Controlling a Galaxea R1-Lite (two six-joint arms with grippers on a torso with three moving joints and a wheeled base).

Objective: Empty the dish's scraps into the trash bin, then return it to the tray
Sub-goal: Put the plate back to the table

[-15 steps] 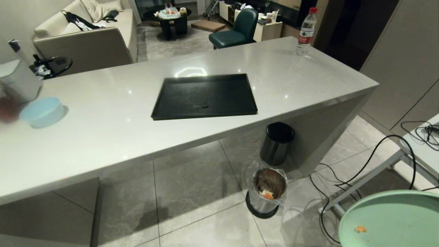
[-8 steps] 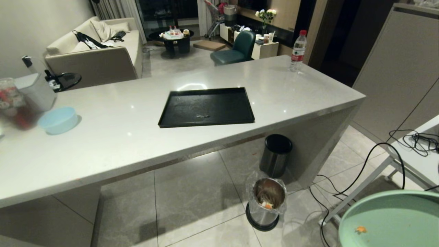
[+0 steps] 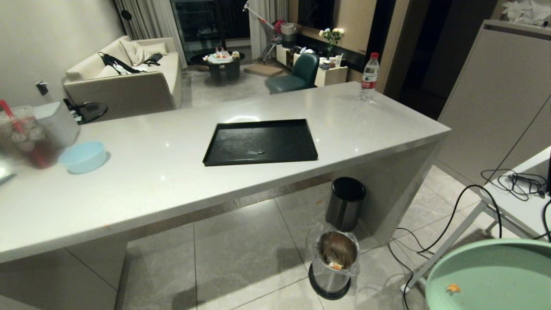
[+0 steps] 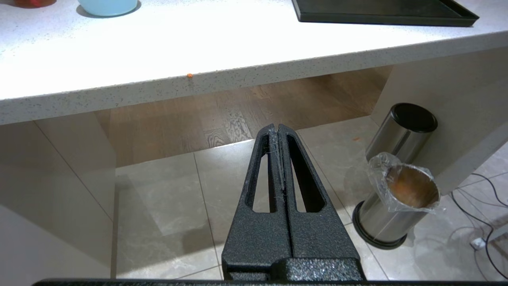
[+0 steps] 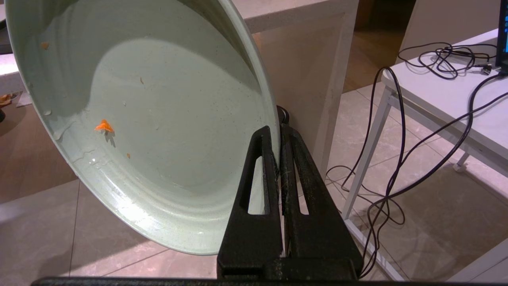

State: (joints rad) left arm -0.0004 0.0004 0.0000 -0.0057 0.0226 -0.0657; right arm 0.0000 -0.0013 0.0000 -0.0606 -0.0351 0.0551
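Dish [image 5: 166, 131]: mint-green, off counter [image 3: 163, 172], low at your right over floor, rim clamped in right gripper [image 5: 278, 147]; small orange scrap [image 5: 104, 126] clings inside. Left to right, you see: light-blue bowl [image 3: 84, 157] near counter's left end; left gripper [image 4: 278, 133], fingers pressed together, empty, below counter's front edge; tray [image 3: 261, 142] mid-counter, bare but for tiny fleck; trash bin [image 3: 335, 262] on floor before counter's right end, scraps [image 3: 335, 265] inside, beside lidded bin [image 3: 345, 203].
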